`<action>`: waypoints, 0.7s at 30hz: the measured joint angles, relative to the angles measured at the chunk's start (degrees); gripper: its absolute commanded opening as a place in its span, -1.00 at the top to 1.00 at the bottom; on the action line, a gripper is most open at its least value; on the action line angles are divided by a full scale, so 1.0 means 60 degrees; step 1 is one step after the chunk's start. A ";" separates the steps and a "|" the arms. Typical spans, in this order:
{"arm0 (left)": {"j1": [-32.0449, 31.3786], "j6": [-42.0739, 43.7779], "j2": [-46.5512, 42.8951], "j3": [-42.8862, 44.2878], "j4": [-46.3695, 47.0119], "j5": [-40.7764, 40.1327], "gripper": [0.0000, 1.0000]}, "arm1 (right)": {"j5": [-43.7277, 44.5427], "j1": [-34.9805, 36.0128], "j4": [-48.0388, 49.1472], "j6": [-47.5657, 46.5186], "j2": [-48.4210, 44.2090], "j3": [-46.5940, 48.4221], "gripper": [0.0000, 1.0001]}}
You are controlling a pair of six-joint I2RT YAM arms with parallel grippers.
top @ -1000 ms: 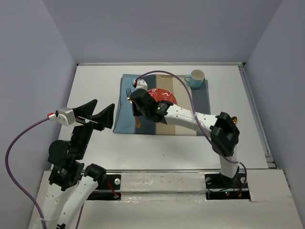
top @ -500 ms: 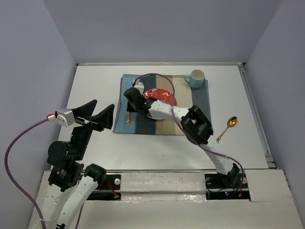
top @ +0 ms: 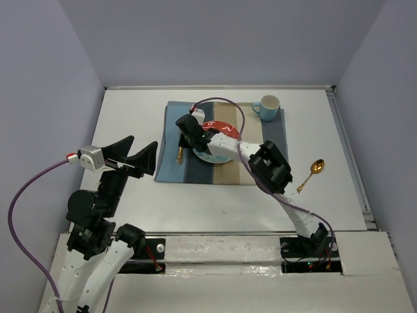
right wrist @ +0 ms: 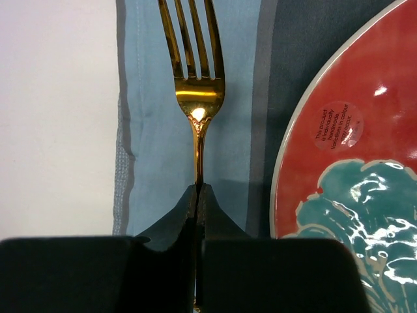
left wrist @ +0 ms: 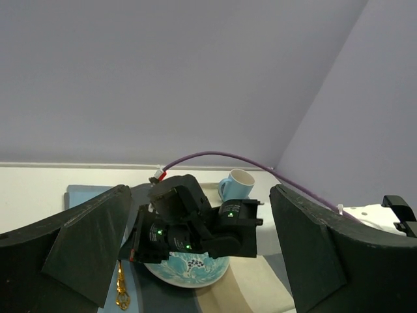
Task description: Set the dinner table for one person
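Nudged toward the plate [right wrist: 339, 163], right hand [right wrist: 199, 195] clamps the fork [right wrist: 197, 98] left of it; cup [top: 267, 106] and spoon [top: 311, 173] right, left hand [top: 142, 145] apart.

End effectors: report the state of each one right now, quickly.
Left end effector: open, holding nothing.
Right end effector: closed on the handle of the slim gold metal fork.

One fork [right wrist: 197, 98], one spoon [top: 311, 173], one plate [right wrist: 339, 163], one cup [top: 267, 106], one placemat [top: 195, 171], one dinner table [top: 130, 117].
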 measured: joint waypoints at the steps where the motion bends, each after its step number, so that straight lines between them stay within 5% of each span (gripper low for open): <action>1: 0.0000 0.0004 0.0004 -0.0004 -0.0004 0.0000 -0.98 | -0.0025 0.0000 -0.0004 0.0000 0.0044 0.0007 0.93; 7: 0.0000 0.0000 0.0004 -0.0004 -0.0011 0.0000 -0.98 | -0.0113 0.0000 -0.0004 0.0004 0.0302 0.0036 0.86; 18: 0.0000 0.0004 0.0004 0.0000 -0.0022 0.0000 -0.98 | -0.0466 -0.0004 -0.0026 -0.0036 0.0401 0.0229 -0.17; 21: 0.0000 0.0004 0.0004 -0.0004 -0.0022 0.0000 -0.98 | -0.0834 -0.0004 -0.0026 -0.0379 0.0397 0.0528 -0.20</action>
